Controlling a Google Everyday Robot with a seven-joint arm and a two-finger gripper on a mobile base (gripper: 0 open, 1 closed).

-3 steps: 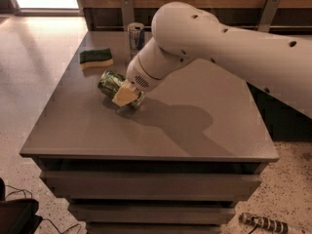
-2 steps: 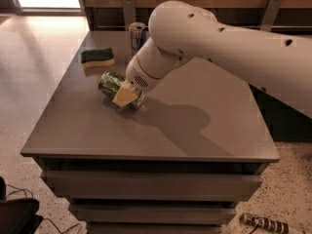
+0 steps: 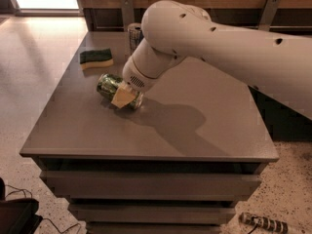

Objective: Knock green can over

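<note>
The arm [image 3: 209, 38] reaches in from the right, wrist angled down over the table [image 3: 204, 135]. The gripper [image 3: 124, 97] sits against the green can [image 3: 108, 84], which lies on its side near the sponge [image 3: 96, 58]. Whether the gripper is spread or pressed together cannot be told. The can's lettering is unreadable.

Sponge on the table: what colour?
The sponge is dark green over yellow, camera view; the gripper sits against the lying green can.

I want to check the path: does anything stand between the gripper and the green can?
Nothing visible. The gripper is right at the green can, which lies on its side on the table. The sponge and the slim can sit farther back.
</note>
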